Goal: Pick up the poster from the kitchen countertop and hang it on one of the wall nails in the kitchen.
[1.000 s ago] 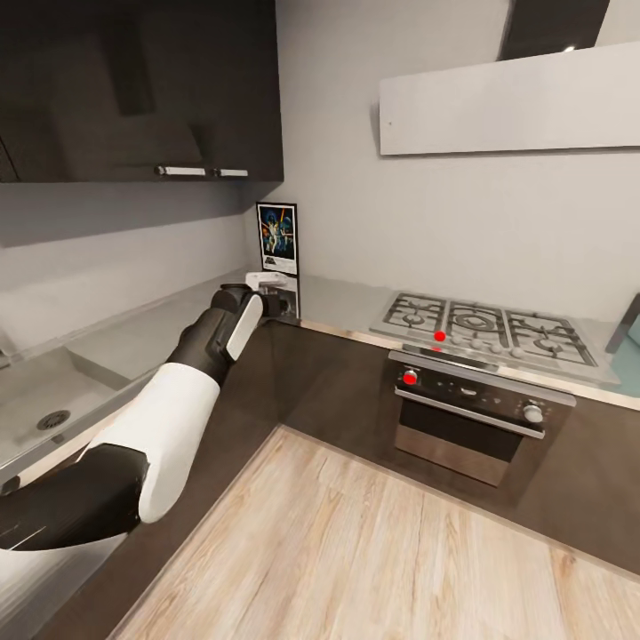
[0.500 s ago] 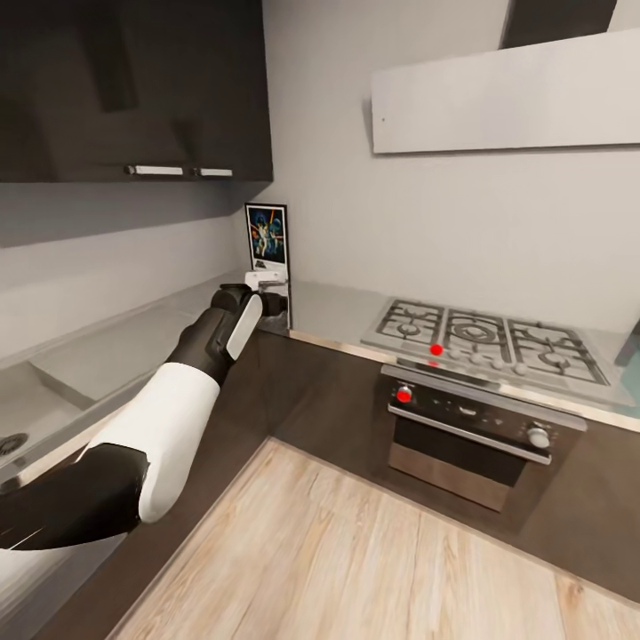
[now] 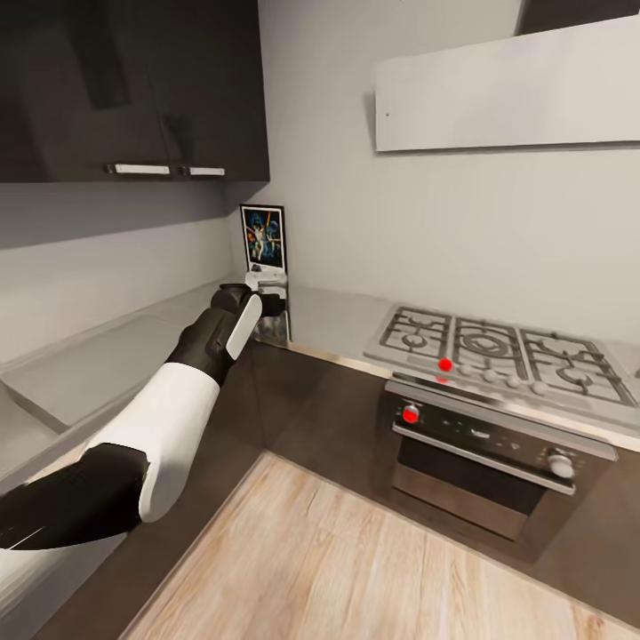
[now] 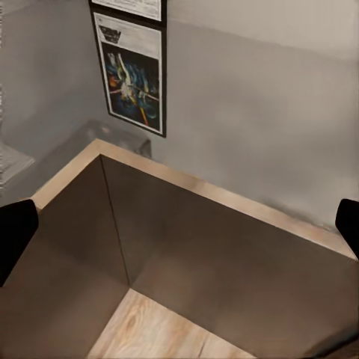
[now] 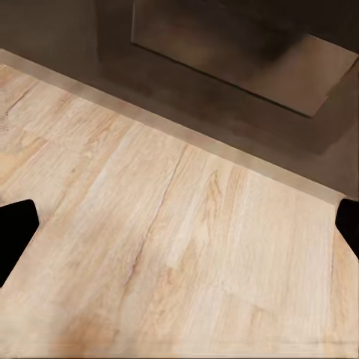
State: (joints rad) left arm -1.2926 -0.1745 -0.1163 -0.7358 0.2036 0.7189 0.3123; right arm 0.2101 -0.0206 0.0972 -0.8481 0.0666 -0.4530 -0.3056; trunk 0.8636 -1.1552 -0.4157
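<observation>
Grey worktop (image 3: 347, 313) ran along both walls, with the hob (image 3: 498, 347) set in it. Against the corner wall stood the poster (image 3: 263, 236), upright on the worktop. Just before it hung the left gripper (image 3: 267, 299), fingers apart; the right gripper (image 5: 179, 224) was spread over wooden floor (image 5: 149, 247)

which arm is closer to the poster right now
Left. Its end effector reaches toward the counter corner, just in front of the upright poster, open and not touching it. The right end effector points down at the wood floor by the cabinets, away from the poster.
</observation>
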